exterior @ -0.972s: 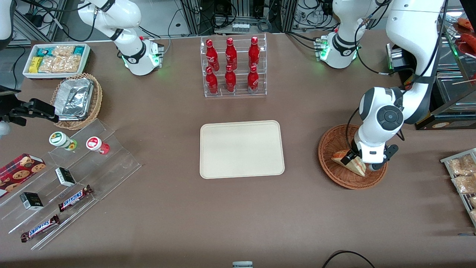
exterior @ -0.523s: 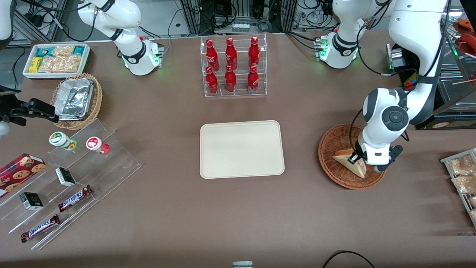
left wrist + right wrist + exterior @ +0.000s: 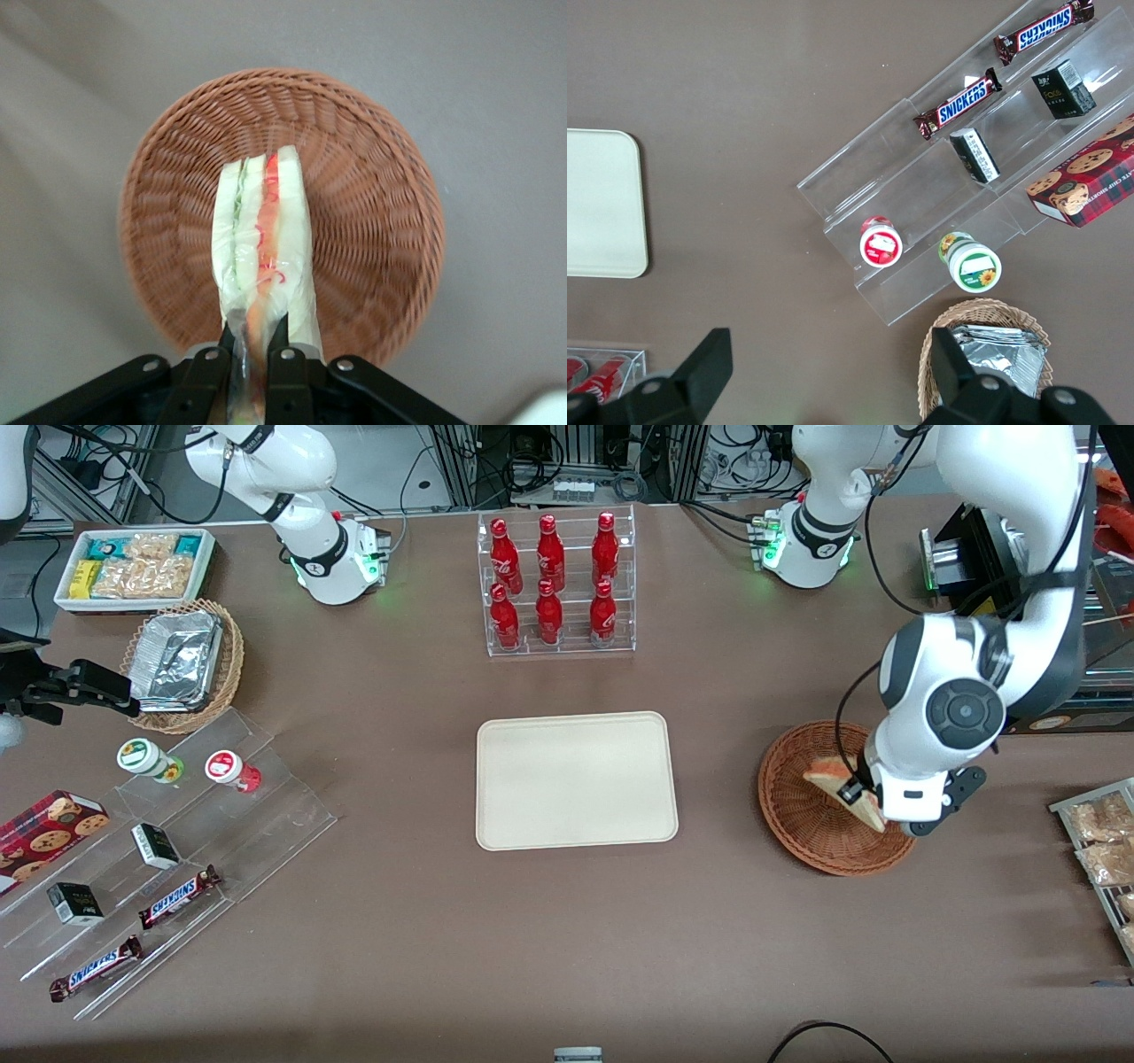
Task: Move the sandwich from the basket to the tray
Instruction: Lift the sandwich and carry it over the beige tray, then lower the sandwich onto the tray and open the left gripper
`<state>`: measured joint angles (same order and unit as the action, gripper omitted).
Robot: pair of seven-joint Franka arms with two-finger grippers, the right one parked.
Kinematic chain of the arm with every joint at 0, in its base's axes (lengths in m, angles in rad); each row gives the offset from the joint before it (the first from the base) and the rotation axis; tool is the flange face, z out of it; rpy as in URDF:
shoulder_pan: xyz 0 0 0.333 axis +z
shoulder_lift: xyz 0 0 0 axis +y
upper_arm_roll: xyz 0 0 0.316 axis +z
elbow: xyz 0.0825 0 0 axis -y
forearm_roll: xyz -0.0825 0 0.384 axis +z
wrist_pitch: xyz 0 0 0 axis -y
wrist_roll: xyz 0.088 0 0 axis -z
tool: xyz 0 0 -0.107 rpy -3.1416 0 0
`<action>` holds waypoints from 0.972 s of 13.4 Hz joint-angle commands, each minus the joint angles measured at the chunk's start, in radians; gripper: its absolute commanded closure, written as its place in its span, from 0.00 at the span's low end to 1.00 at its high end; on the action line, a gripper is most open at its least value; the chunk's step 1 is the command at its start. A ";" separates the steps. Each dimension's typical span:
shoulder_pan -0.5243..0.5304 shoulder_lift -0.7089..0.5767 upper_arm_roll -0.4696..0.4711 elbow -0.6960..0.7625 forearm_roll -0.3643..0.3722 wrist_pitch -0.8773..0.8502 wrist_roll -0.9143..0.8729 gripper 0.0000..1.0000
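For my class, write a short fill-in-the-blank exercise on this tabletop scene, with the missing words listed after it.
1. The left arm's gripper has its fingers shut on the wrapped triangular white-bread ____.
2. The sandwich hangs above the round reddish-brown woven wicker ____.
3. The flat cream-beige rectangular tray holds ____ on it.
4. The clear acrylic rack holds six ____ bottles.

Missing words: sandwich; basket; nothing; red

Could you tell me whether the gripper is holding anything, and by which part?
The gripper holds the sandwich by one end of the wedge, above the basket.
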<state>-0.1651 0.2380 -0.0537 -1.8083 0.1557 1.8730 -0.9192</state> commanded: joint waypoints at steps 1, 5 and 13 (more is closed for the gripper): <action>-0.097 -0.009 -0.012 0.151 0.002 -0.167 0.032 1.00; -0.238 0.032 -0.090 0.190 0.004 -0.155 0.068 1.00; -0.457 0.320 -0.135 0.383 0.004 0.006 0.065 1.00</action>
<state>-0.5885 0.4813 -0.1896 -1.5262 0.1545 1.8746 -0.8705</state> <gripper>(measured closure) 0.859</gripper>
